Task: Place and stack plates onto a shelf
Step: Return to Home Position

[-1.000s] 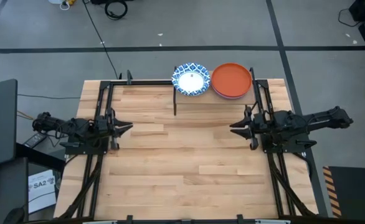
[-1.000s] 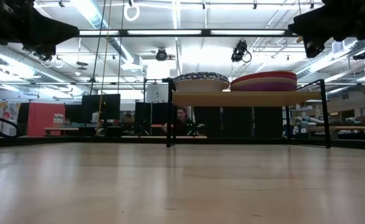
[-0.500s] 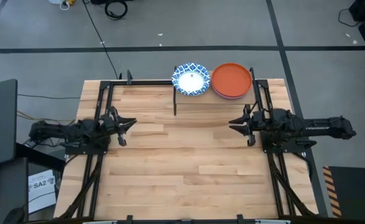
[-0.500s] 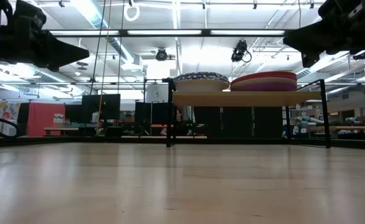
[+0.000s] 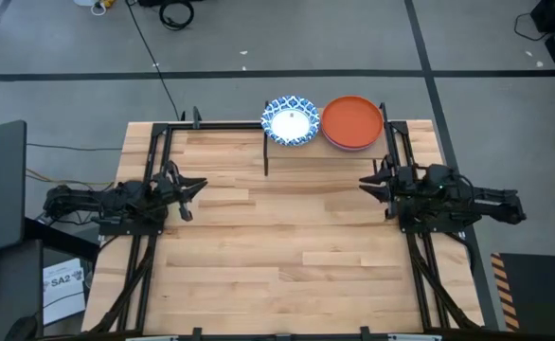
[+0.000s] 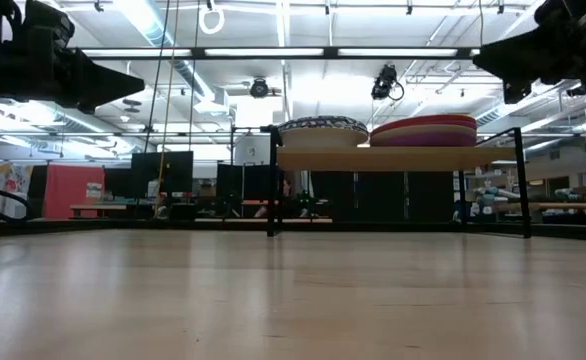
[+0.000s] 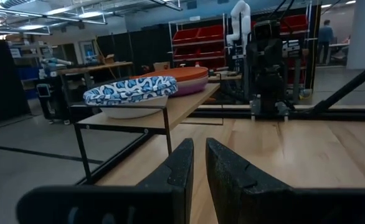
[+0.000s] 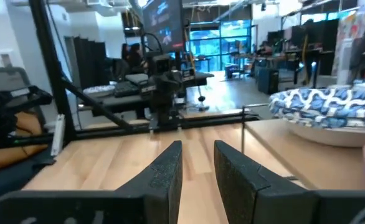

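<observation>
Now plates (image 5: 351, 121) stacked on shelf (image 6: 373, 158); left arm (image 5: 116, 197), right arm (image 5: 457, 197) clear.

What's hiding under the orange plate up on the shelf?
A pink plate peeks out from under the orange plate, and the pile sits on the shelf. Any other plates in the pile are covered from above.

The fingers (image 7: 179, 171) of the left gripper (image 7: 199, 146) and the right gripper (image 8: 197, 148) were dark and matt. The tabletop (image 5: 287, 237) below them was pale plank wood, smooth with a soft sheen. Ahead of the left gripper, the shelf (image 7: 189, 103) was light wood on thin black metal legs; the plates (image 7: 132, 92) on it looked glossy.
</observation>
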